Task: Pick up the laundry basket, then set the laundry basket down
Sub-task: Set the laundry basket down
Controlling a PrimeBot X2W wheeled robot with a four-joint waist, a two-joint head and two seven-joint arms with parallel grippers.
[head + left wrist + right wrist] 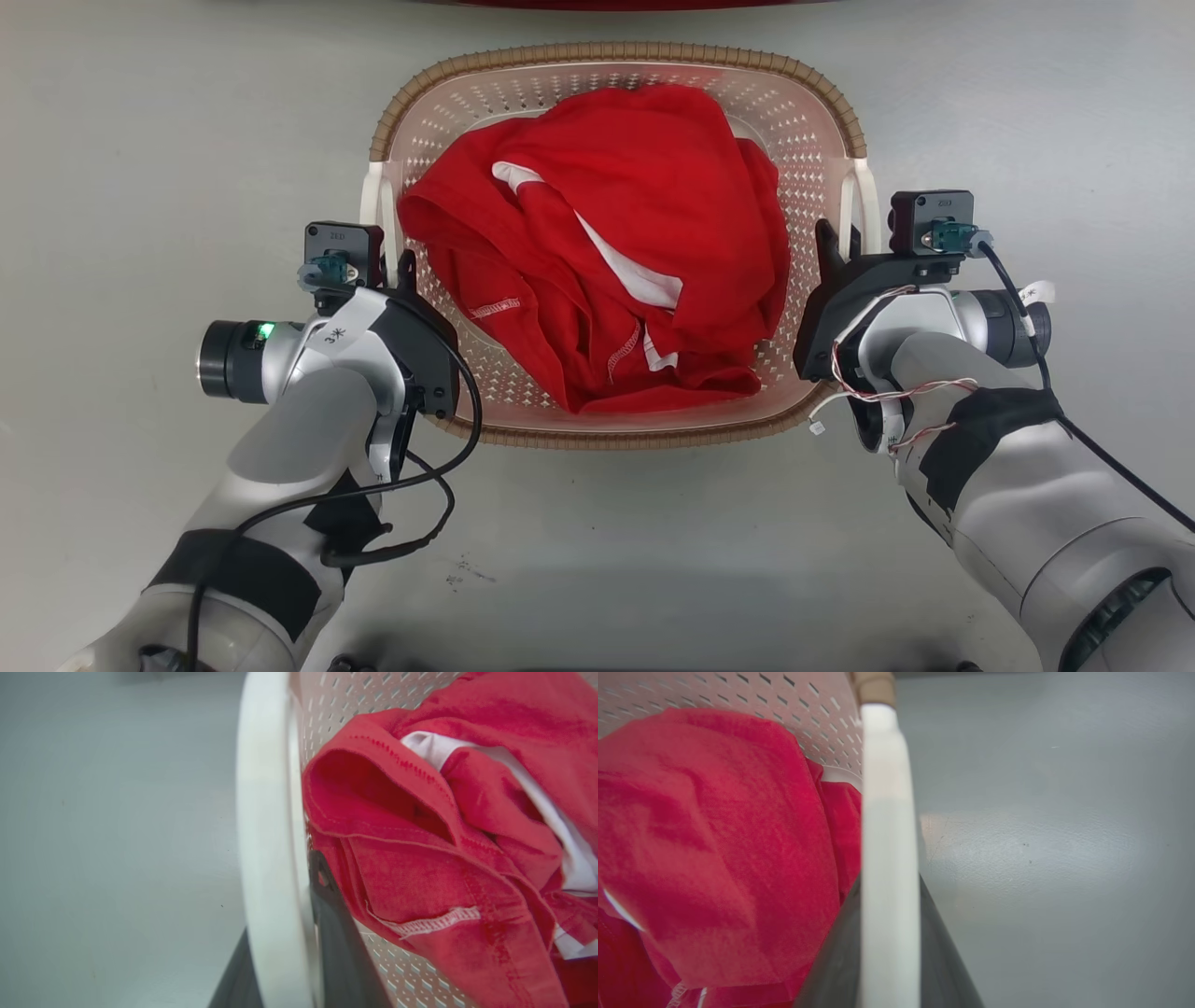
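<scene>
Base: grey floor [140,140]. On or over it (cannot tell which), the laundry basket [803,121] sits centred ahead of the robot, between both arms. A red garment [644,215] is heaped inside. The left gripper [392,271] is clamped on the basket's left white handle [266,835], one finger either side. The right gripper [845,247] is likewise clamped on the right white handle [889,835].

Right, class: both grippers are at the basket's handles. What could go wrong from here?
The left gripper and right gripper each clamp only a thin, smooth white handle, which might slip free. With uneven lifting, the laundry basket could tilt and the heaped red garment might slide out. In the left wrist view cloth sits right by the inner finger; it may snag on release.
</scene>
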